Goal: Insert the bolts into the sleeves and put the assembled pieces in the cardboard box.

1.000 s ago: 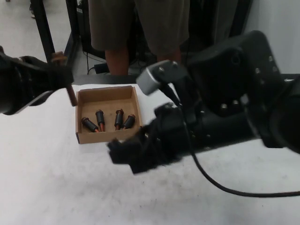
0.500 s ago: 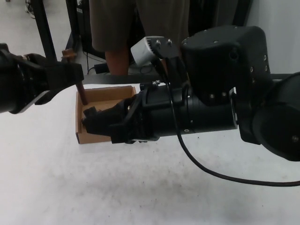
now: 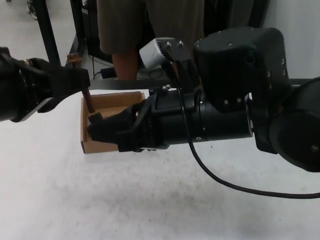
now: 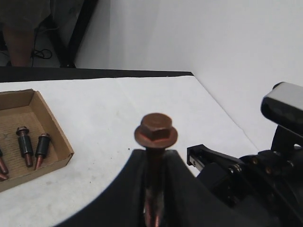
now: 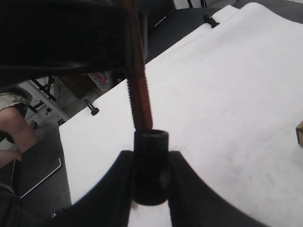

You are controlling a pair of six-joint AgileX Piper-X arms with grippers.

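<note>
Left jaws clamp copper hex-head bolt [image 4: 155, 131]; right jaws clamp black cylindrical sleeve [image 5: 151, 144]. Bolt tip at sleeve mouth, held above white surface [image 3: 75, 200] near brown cardboard box [image 3: 115, 96].

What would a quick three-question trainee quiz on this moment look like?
1. True or false: the threaded tip of the bolt held in the left pincer sits at the mouth of the sleeve.
2. What does the right pincer grip? A) the black sleeve B) a hex key C) nothing
3. Fill in: the assembled pieces lie in the ______.
Key: 1 true; 2 A; 3 cardboard box.
</note>
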